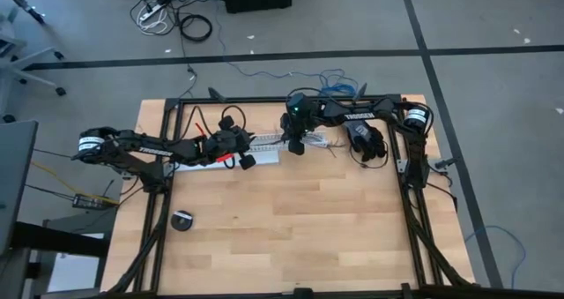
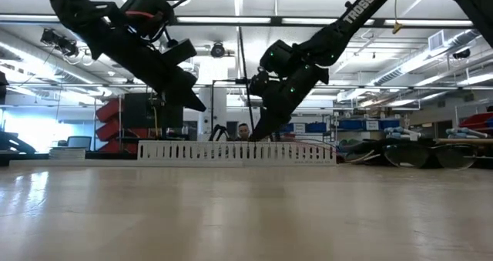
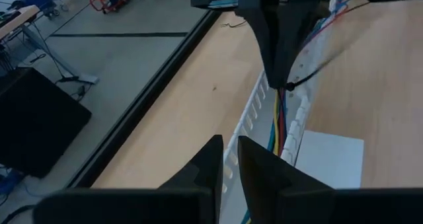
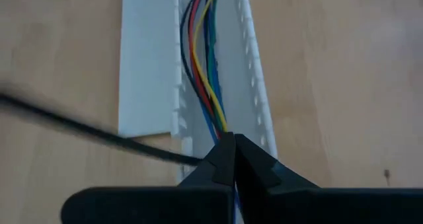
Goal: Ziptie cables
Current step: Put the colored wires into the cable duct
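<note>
A long white slotted channel [image 1: 264, 149] lies across the far part of the table. The cables [image 4: 201, 72], thin red, yellow, blue and green wires, run along inside it. My right gripper [image 4: 228, 148] stands over the channel, slanting down, shut on the black ziptie [image 4: 79, 128] right above the cables. My left gripper [image 3: 230, 151] hangs above the channel's left part [image 3: 248, 118] and points along it toward the right gripper. Its fingers stand a narrow gap apart with nothing between them. My right gripper pinches one end of the ziptie [image 4: 198, 160] between its two fingertips. It comes from above and from the table's right, slanting down. The strip sticks up from the tips, rising high above the channel and the cables. I cannot tell whether the tips touch the cables.
A flat white sheet [image 3: 330, 158] lies beside the channel. A round black thing [image 1: 182, 220] sits on the table's near left. Thick black cords and a dark bundle [image 1: 366, 140] lie at the far right. Black frame rails [image 1: 414, 211] run along the table's sides.
</note>
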